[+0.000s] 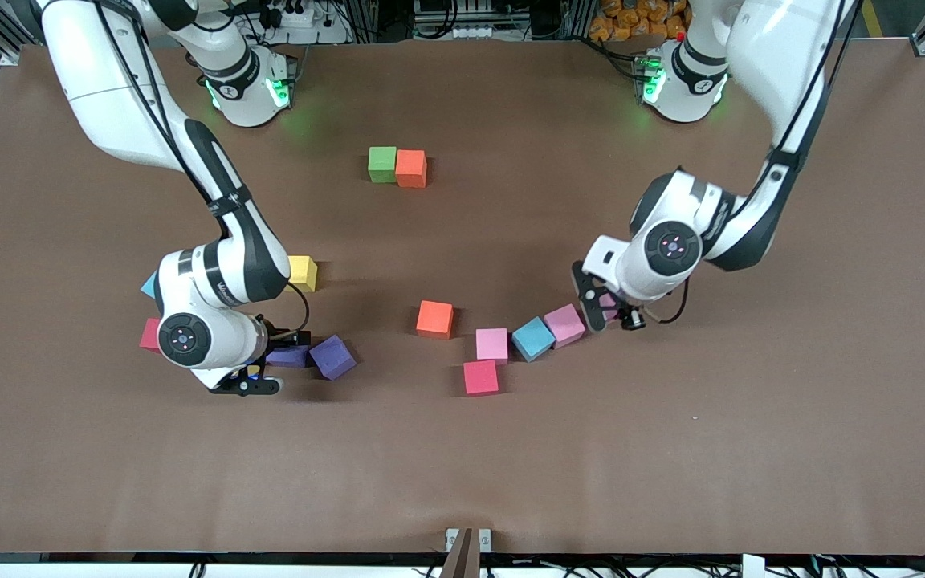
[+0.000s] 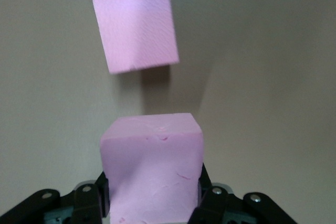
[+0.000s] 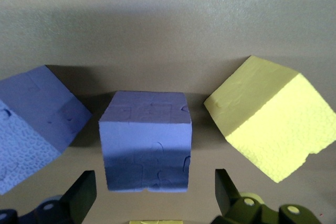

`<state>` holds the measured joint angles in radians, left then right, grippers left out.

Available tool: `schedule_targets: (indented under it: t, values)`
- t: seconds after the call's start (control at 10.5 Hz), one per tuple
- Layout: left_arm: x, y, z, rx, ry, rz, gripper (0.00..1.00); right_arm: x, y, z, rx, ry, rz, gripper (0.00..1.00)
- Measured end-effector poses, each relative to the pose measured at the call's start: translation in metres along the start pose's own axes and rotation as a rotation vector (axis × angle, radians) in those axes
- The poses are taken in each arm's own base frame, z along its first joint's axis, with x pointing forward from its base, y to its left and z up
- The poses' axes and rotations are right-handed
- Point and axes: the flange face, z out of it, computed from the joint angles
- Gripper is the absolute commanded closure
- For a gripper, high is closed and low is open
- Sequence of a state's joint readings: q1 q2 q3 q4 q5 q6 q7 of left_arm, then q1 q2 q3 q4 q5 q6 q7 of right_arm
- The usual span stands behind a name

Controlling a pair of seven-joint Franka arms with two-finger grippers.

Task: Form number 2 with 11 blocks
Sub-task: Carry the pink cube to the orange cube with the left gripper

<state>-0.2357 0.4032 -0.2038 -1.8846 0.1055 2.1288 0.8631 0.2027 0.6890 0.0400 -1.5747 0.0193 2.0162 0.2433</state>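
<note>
Pink block (image 2: 152,169) sits pinched between the left pincer's (image 2: 152,203) fingers; right pincer (image 3: 152,192), fingers spread, hovers with a purple block (image 3: 146,140) below and ahead of its fingertips

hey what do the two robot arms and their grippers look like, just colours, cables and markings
Both arms are glossy white with black joint bands and round caps that carry a small dot pattern. The bases glow green, and thin black cables run along the links. The left gripper and the right gripper are black, with flat black fingers and silver screws at the knuckles.
</note>
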Motion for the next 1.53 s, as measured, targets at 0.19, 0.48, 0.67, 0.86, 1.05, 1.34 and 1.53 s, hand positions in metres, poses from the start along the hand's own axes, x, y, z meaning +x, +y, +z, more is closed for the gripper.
schedule_targets:
  t: [0.19, 0.48, 0.67, 0.86, 1.05, 1.34, 1.53]
  values:
    - [0.002, 0.015, -0.036, 0.013, -0.006, 0.107, 1.00, -0.001, 0.000, 0.005, 0.001, 0.006, 0.000, 0.00]
    - [0.058, 0.069, -0.051, 0.006, 0.037, 0.234, 1.00, 0.001, -0.004, 0.009, 0.011, 0.046, -0.005, 0.00]
    - [0.098, 0.112, -0.044, -0.007, 0.054, 0.326, 1.00, 0.003, -0.006, 0.009, 0.019, 0.079, -0.008, 0.00]
    - [0.146, 0.165, -0.018, -0.014, 0.078, 0.372, 1.00, 0.007, -0.003, 0.007, 0.026, 0.109, -0.002, 0.00]
    - [0.196, 0.232, 0.016, -0.016, 0.098, 0.373, 1.00, 0.010, 0.003, 0.006, 0.028, 0.120, 0.006, 0.00]
    - [0.227, 0.271, 0.054, -0.014, 0.141, 0.378, 1.00, 0.012, 0.010, 0.006, 0.027, 0.121, 0.017, 0.00]
    - [0.234, 0.287, 0.070, -0.031, 0.137, 0.354, 1.00, 0.012, 0.011, 0.007, 0.028, 0.119, 0.028, 0.00]
